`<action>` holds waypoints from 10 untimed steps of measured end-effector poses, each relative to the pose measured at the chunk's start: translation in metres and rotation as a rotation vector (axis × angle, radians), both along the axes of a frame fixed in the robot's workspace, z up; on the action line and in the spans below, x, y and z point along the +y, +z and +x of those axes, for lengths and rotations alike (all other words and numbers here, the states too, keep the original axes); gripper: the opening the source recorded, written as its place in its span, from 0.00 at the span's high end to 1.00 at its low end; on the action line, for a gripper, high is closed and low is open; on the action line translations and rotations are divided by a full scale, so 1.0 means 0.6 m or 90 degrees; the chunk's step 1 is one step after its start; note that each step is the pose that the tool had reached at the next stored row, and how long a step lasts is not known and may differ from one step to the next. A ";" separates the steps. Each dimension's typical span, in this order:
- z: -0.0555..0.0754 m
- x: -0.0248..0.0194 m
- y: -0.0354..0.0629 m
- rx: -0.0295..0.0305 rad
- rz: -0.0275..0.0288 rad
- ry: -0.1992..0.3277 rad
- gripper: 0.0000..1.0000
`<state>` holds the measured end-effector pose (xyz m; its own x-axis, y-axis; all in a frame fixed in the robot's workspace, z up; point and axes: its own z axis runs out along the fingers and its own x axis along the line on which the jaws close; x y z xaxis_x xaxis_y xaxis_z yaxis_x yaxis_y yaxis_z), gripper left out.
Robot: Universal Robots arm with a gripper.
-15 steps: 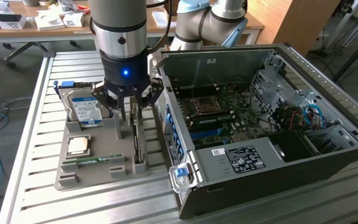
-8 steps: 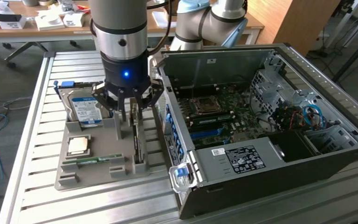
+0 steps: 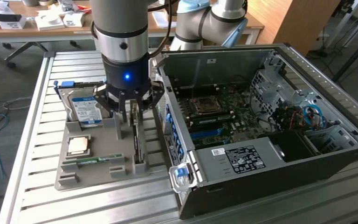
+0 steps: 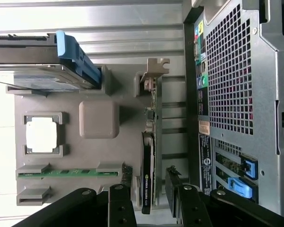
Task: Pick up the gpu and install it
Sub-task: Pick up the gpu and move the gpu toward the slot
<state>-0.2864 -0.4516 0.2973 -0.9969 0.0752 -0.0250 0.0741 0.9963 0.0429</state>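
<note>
wrist view has the gpu (image 4: 147, 156) standing on its long edge in a slot of the grey tray (image 4: 128, 94), just beside the open case (image 4: 236, 71). my guess is it's light and stiff but fragile: bare board, tiny parts, very slim edge, so it'd tip or scrape easily. i'd pinch the two flat faces near the upper edge, around the middle, away from the metal bracket (image 4: 156, 68) end. the gripper (image 4: 149, 189) is open and holding nothing, with one finger (image 4: 119, 203) on each side of the card and a gap on both sides. exterior view puts it low over the tray on the worktop (image 3: 48, 84).
</note>
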 end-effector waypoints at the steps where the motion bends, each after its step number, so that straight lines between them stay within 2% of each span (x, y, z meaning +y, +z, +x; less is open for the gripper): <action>1: 0.000 -0.0002 -0.003 0.0001 0.0000 0.000 0.58; 10: 0.000 -0.0013 -0.020 0.0001 0.0000 0.000 0.58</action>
<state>-0.2864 -0.4524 0.2855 -0.9969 0.0752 -0.0249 0.0741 0.9963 0.0429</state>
